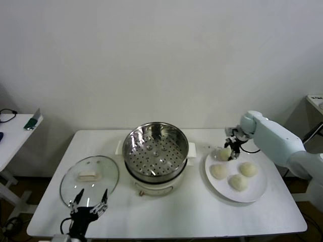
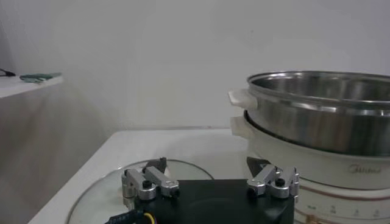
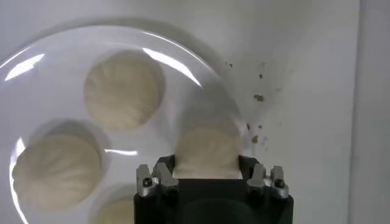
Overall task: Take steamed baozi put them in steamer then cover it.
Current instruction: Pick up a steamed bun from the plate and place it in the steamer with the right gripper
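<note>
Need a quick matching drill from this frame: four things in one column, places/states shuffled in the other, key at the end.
Column 1:
1. steamer
2. cover
3. right claw
4. left claw

Column 2:
A. flat on the table, on the robot's left of the pot
B. fingers either side of a baozi on the white plate
C. uncovered, perforated tray bare
D. open, at the near rim of the glass lid, holding nothing

Pairs: 1-C, 2-A, 3-B, 4-D
</note>
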Robot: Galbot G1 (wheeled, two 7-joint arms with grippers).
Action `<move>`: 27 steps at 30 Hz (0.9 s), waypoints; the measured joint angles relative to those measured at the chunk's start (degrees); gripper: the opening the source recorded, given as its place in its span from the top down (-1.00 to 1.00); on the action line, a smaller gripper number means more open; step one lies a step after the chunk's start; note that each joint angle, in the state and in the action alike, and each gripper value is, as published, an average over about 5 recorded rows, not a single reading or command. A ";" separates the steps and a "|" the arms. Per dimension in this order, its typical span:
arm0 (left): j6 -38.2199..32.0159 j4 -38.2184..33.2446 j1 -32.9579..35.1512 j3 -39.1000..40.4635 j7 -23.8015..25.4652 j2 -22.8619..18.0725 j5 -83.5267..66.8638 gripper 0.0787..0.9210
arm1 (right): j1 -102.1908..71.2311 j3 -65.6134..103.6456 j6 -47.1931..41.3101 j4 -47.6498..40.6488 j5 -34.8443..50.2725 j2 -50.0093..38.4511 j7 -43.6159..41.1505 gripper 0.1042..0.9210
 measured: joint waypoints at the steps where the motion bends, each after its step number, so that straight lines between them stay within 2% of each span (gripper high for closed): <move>1: -0.02 -0.04 0.02 -0.02 -0.03 0.01 -0.02 -0.77 | 1.71 -1.39 0.57 1.13 0.90 0.05 -0.16 -0.43; 15: -0.32 -1.37 0.41 0.30 -0.17 0.48 0.00 -0.77 | 26.15 -14.92 13.26 17.85 10.66 8.80 -3.59 -0.41; 21: -0.64 -1.97 0.66 0.34 -0.19 0.60 0.17 -0.77 | 28.64 -18.07 18.40 23.99 9.19 13.41 -2.88 -0.43; 27: -1.11 -2.59 1.38 0.29 -0.26 0.91 0.23 -0.77 | 26.42 -19.11 23.53 24.82 2.95 17.20 -1.26 -0.43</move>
